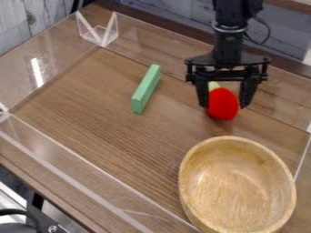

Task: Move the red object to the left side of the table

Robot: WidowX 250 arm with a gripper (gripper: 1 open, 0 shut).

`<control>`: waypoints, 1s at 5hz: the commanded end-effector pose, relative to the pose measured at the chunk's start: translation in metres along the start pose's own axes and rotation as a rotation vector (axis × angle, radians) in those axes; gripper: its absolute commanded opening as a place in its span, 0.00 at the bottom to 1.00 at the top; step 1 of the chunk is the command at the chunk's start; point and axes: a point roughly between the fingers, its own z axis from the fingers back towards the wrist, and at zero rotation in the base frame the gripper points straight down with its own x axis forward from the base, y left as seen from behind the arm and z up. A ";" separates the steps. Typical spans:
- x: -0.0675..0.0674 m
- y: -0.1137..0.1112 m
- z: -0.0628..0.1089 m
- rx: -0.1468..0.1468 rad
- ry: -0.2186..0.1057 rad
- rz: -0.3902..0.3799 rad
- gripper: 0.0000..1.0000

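Camera view: open black gripper straddling the red fruit

No brand, label or writing is showing that can be read anywhere on the table or the arm, and we're going left to right. At the far left, black cabling and hardware are sitting in the lower corner, just outside the near edge of the brown wooden table. Up toward the back, a small clear angular piece is standing near the far edge. Next across, the long green block is lying flat on the wood, slanting, well apart from the fruit.

And now the action, right of centre! The black gripper is reaching in from the far side, its arm coming down from the top of the picture and its two fingers pointing down toward the wood. The jaws are standing wide, one finger on each side of the red fruit; whether either is touching it, this view isn't telling. The fruit is resting on the right part of the table, its pale green top piece facing the far side. Nearest us, the big pale wooden bowl is filling the lower right, its hollow facing up.
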 end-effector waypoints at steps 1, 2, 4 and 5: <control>0.015 -0.023 0.010 -0.064 -0.053 0.094 1.00; 0.025 -0.032 0.007 -0.074 -0.061 0.151 1.00; 0.019 -0.032 0.018 -0.082 -0.095 0.321 1.00; 0.016 -0.030 0.026 -0.086 -0.106 0.379 1.00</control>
